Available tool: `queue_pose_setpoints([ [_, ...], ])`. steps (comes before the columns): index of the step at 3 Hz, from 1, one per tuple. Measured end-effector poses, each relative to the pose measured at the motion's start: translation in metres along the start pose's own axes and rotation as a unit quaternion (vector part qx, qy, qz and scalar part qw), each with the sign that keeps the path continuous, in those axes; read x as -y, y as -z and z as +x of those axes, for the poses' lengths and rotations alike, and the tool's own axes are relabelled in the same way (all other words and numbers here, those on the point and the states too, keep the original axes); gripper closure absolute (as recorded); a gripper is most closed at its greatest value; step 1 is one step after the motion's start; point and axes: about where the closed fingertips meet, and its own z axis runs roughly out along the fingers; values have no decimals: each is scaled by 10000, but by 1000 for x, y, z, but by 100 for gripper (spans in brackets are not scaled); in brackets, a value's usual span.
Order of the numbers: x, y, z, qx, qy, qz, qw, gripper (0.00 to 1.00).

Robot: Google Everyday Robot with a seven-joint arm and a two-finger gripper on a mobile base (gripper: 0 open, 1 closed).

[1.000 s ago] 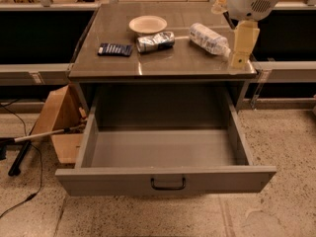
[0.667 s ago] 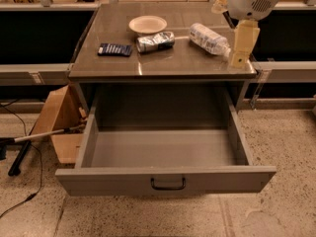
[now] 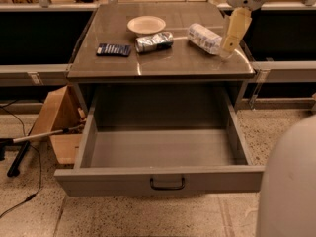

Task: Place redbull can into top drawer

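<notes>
Scanning left to right: cardboard box point(image 3: 57, 127) on the floor at the left of the cabinet, tilted, with a light-coloured stick point(image 3: 42, 135) lying across its front and a dark cable point(image 3: 22, 157) trailing on the speckled floor beside it.

On the counter point(image 3: 163, 65), leftmost item is a flat dark blue packet point(image 3: 114, 50), lying flat near the left edge. Just right of it, the redbull can point(image 3: 154, 42) lies on its side, silver with blue patches, long axis tilted slightly up to the right. It's near the packet but not touching it. Behind the can, a pale round plate point(image 3: 146, 24), just apart from it. Further right, a clear plastic water bottle point(image 3: 205, 37) lies on its side, angled down to the right.

End effector point(image 3: 227, 51) hangs down from the white arm head at top right, over the right edge of the counter, tip just beside the bottle's right end. Whether it touches the bottle, can't tell. Only one cream-coloured finger is readable as a flat slab, but the fingers are apart. Nothing visibly gripped. It's well apart from the can.

Below the counter, the top drawer point(image 3: 160, 179) is pulled fully out, grey metal, black handle centred on the front panel, inside bare. White rounded robot body point(image 3: 291, 181) fills the bottom right corner.
</notes>
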Motion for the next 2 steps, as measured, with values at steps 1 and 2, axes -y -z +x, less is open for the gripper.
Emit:
queue_pose_setpoints([
  [1, 40, -15, -12, 458, -129, 133, 9988, 0],
  [2, 54, -18, -17, 556, -121, 346, 9978, 0],
])
